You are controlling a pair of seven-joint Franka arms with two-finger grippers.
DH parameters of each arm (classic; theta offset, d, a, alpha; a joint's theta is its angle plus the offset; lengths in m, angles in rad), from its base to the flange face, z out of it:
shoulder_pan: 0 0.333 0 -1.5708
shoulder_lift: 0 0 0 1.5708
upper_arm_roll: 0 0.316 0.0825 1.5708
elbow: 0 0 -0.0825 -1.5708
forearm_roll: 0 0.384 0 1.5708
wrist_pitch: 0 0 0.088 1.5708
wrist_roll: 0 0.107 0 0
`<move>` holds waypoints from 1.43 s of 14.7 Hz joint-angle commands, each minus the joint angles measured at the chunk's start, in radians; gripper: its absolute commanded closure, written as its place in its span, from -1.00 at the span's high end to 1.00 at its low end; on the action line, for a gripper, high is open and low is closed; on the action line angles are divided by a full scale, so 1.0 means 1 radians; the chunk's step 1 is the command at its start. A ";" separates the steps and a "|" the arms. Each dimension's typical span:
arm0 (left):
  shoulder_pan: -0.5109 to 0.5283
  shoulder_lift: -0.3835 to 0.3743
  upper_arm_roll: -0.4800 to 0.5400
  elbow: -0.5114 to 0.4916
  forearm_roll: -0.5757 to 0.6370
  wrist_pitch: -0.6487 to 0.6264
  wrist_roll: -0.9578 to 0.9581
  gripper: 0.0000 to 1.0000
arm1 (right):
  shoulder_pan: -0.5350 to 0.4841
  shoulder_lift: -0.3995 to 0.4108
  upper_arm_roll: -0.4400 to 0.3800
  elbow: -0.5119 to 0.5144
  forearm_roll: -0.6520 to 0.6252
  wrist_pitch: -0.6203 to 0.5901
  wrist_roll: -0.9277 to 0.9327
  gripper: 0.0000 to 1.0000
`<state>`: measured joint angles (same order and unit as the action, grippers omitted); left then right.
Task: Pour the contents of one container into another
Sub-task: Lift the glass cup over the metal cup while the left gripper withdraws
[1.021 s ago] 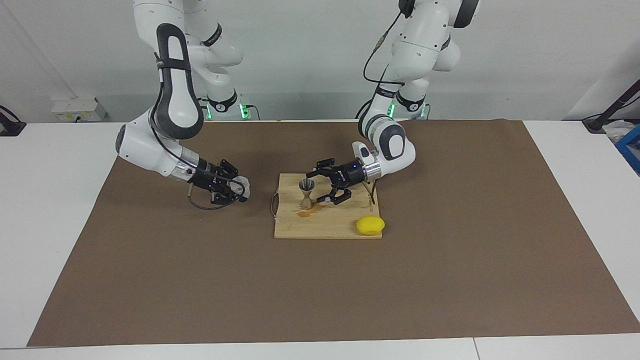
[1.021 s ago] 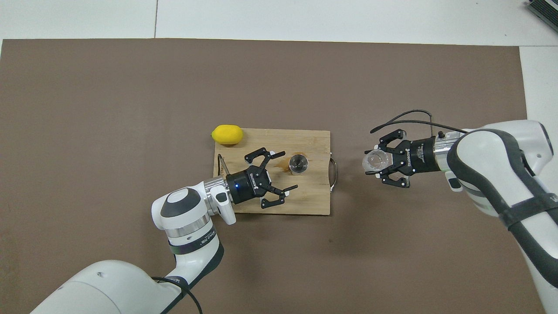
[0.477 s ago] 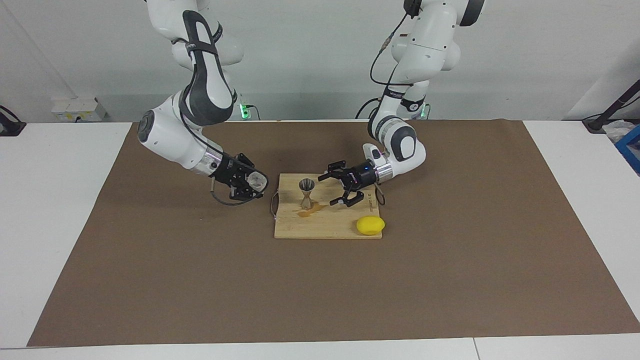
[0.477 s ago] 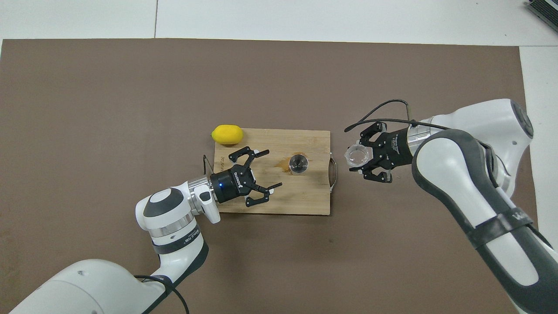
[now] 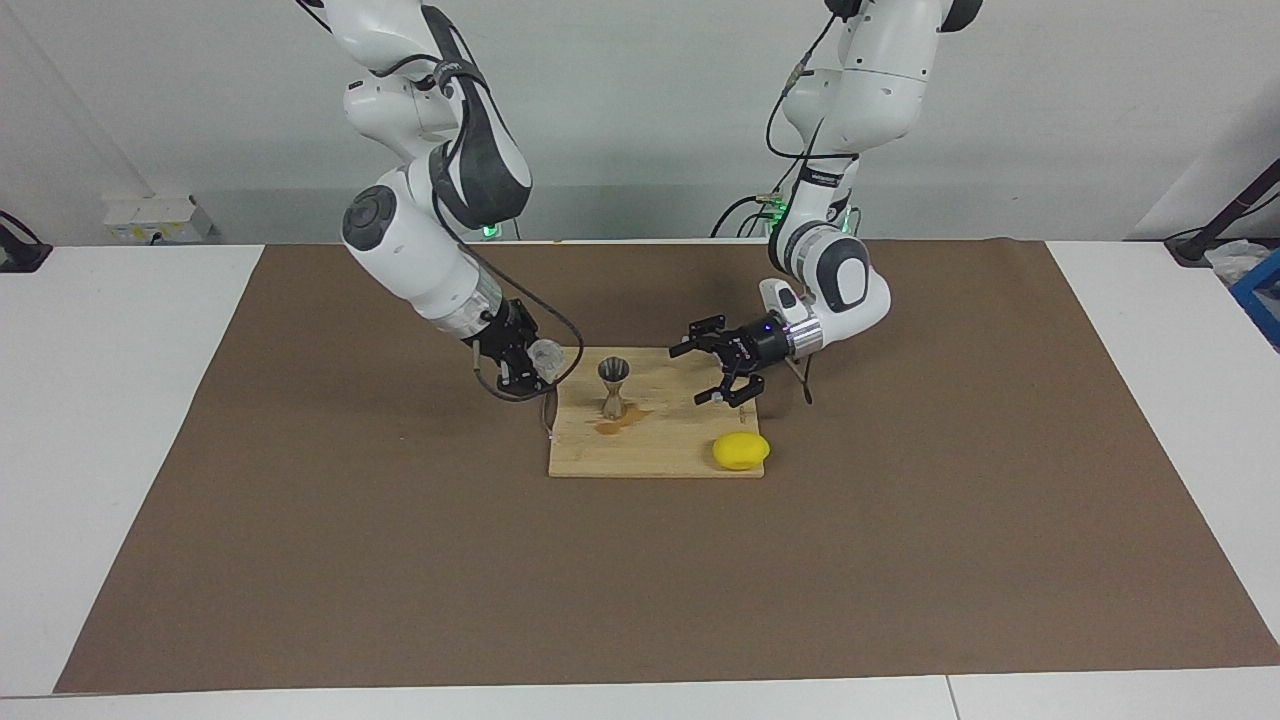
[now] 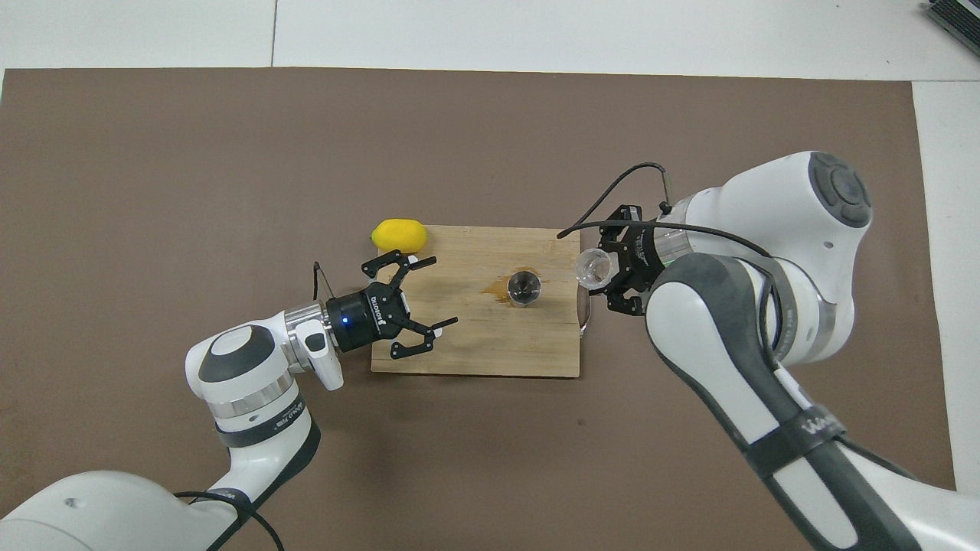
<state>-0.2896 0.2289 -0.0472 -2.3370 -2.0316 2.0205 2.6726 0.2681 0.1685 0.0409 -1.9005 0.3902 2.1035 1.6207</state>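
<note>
A silver hourglass-shaped jigger (image 5: 613, 387) (image 6: 525, 286) stands upright on a wooden board (image 5: 650, 450) (image 6: 475, 356). My right gripper (image 5: 540, 358) (image 6: 596, 269) is shut on the small clear glass tumbler (image 5: 545, 352) (image 6: 591, 268). It holds the glass tilted in the air over the board's edge at the right arm's end, close beside the jigger. My left gripper (image 5: 688, 376) (image 6: 438, 292) hangs open and empty over the board, on the jigger's other flank and apart from it. What the glass contains cannot be made out.
An orange-brown puddle (image 5: 612, 427) (image 6: 496, 289) lies on the board at the jigger's foot. A yellow lemon (image 5: 741, 451) (image 6: 399, 236) rests at the board's corner toward the left arm's end, farther from the robots. A brown mat (image 5: 400, 560) covers the table.
The right arm has risen and carried the glass from over the mat to the board's edge beside the jigger. The open left gripper has drawn back from the jigger toward its own end.
</note>
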 commanded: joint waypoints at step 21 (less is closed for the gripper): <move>0.645 -0.088 0.001 0.158 0.968 -0.324 -0.095 1.00 | 0.210 0.069 0.004 0.149 -0.533 -0.071 0.205 -0.57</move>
<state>0.3183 0.1679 -0.0386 -2.2265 -1.1505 1.7323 2.6224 0.4571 0.2203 0.0422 -1.7800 -0.1006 2.0451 1.7857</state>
